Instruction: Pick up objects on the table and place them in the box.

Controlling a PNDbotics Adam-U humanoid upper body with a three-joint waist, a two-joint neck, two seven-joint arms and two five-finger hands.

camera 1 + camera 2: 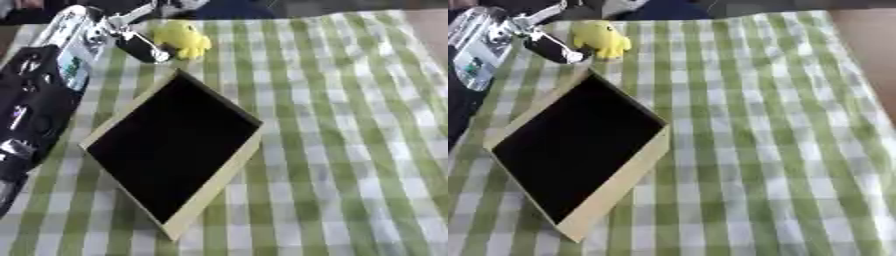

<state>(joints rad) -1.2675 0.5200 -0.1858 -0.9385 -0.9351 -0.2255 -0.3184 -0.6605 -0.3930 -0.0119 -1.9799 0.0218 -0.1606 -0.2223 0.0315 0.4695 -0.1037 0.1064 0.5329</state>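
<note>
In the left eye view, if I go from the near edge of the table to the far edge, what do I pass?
Box → left hand → yellow toy, all on the checked cloth.

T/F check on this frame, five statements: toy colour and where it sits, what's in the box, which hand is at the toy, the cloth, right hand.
1. The toy is yellow and lies on the cloth beyond the box's far corner. True.
2. The box already holds the toy. False: its dark inside shows nothing in it, and the toy lies outside.
3. The left hand is up by the toy. True; whether it touches the toy cannot be told.
4. The tablecloth is plain white. False: it is checked green and white.
5. The right hand rests on the box's near rim. False: it shows in neither view.
</note>
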